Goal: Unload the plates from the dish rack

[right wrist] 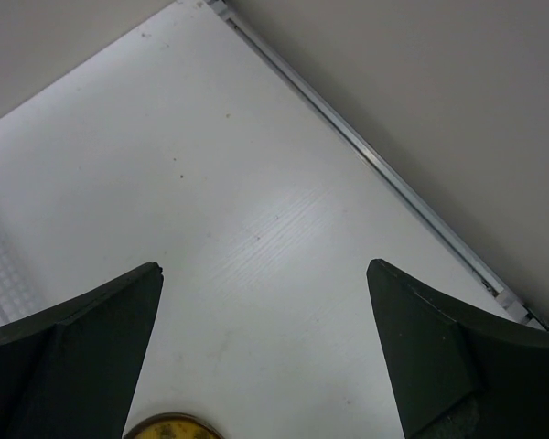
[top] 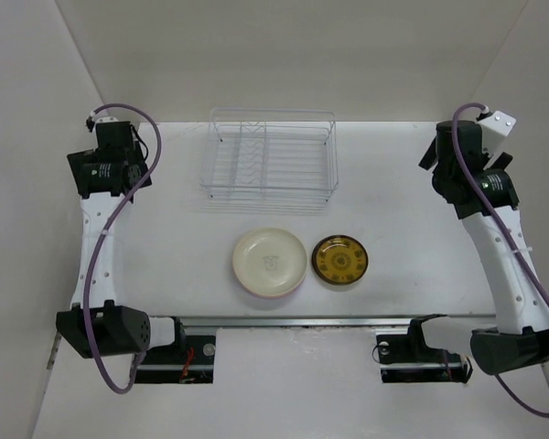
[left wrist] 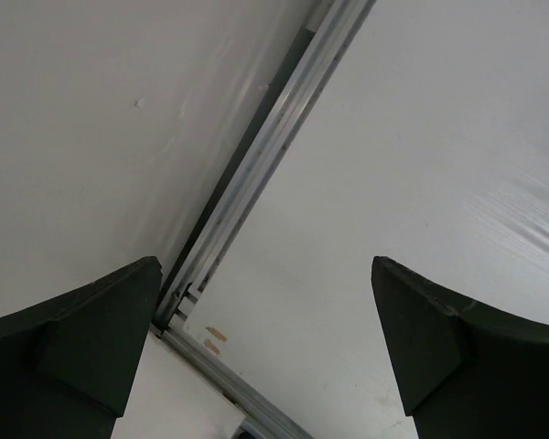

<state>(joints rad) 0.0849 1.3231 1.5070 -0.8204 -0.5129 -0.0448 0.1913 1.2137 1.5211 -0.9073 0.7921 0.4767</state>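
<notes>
At rear centre of the table (top: pixel 165 265), the dish rack (top: pixel 267 194) stands with no plate visible among its prongs. In front of it, between rack and arm bases, we log 2 set-down spots: a cream plate (top: pixel 270 260) on the left and a brown-gold patterned plate (top: pixel 339 260) just beside it on the right, not touching. A pinkish rim (top: pixel 274 294) shows under the cream plate's near edge. We judge that it sits on at least 1 other plate, though the count is hidden. Stacking likely keeps the set-down area compact and reachable by both arms.

Left gripper (left wrist: pixel 265 267): jaws spread wide, nothing between them. Its wrist view shows only white surfaces and a metal rail (left wrist: pixel 256 174).

Right gripper (right wrist: pixel 263 267): jaws spread wide too, nothing held. The brown-gold plate's rim peeks in at the bottom of its view, and a corner of the rack shows at the left edge.

Both arms sit out at the table's side edges, well apart from rack and plates, probably so that nothing gets knocked.

Judgement: unloading looks complete. The thin wire hides nothing plate-sized, so we expect no further pick.
</notes>
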